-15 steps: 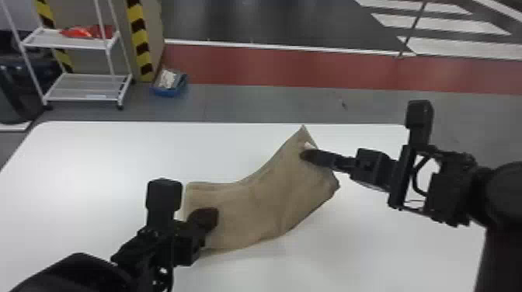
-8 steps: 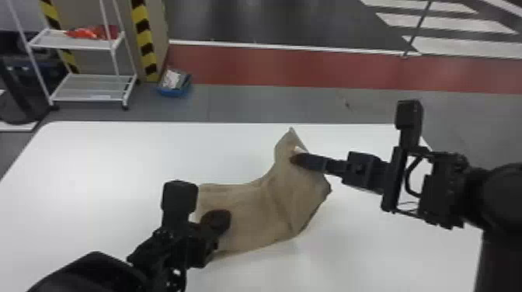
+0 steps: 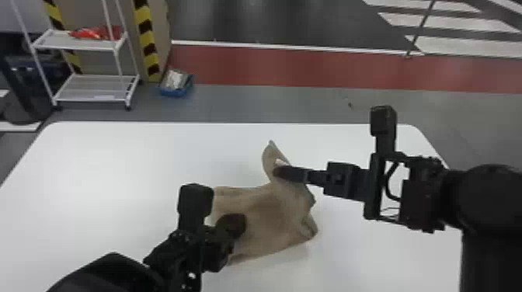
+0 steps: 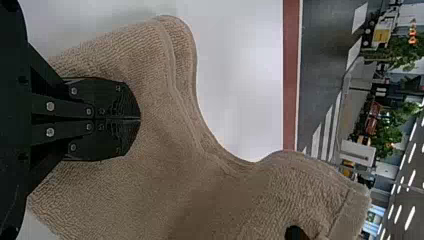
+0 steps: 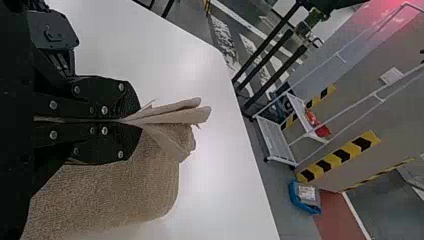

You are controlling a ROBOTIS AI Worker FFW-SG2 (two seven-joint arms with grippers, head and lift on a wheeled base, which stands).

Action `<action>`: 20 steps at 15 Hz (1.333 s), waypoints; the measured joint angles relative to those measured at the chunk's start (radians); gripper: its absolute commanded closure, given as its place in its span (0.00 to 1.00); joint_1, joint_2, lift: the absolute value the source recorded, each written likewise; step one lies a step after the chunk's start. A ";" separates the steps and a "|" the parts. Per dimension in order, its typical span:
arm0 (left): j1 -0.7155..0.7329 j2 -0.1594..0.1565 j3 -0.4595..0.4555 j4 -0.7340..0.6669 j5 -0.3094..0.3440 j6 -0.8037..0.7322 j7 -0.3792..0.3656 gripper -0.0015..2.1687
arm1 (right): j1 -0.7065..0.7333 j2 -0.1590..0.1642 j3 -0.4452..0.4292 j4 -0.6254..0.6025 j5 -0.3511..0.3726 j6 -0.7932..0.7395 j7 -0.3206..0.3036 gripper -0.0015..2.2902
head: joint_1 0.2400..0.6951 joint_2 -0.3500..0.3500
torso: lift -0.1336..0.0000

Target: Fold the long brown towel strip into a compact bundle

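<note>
Towel [image 3: 272, 227] has left gripper [image 3: 240, 224], jaws together, over its left part; right gripper [image 3: 277, 171] pinches its raised right end, probably to fold leftward.

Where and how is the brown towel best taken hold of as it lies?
Probably by the raised end of the towel, from the robot's right, one finger on each face. There it stands off the table with its layers together, pinched in the right end effector; the part under the left end effector lies flatter.
</note>
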 measured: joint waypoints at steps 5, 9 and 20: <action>0.000 -0.006 -0.022 0.009 -0.001 0.000 -0.001 0.88 | 0.007 0.000 0.080 0.046 0.036 0.000 -0.013 0.62 | 1.00 0.37 | 0.07; 0.001 -0.006 -0.025 0.009 -0.003 0.000 -0.002 0.88 | 0.019 0.000 0.114 0.063 0.047 0.000 -0.039 0.61 | 1.00 0.38 | 0.07; 0.010 0.002 -0.023 0.001 -0.002 -0.001 -0.001 0.88 | 0.056 0.000 0.180 0.067 0.109 -0.155 -0.044 0.61 | 1.00 0.40 | 0.07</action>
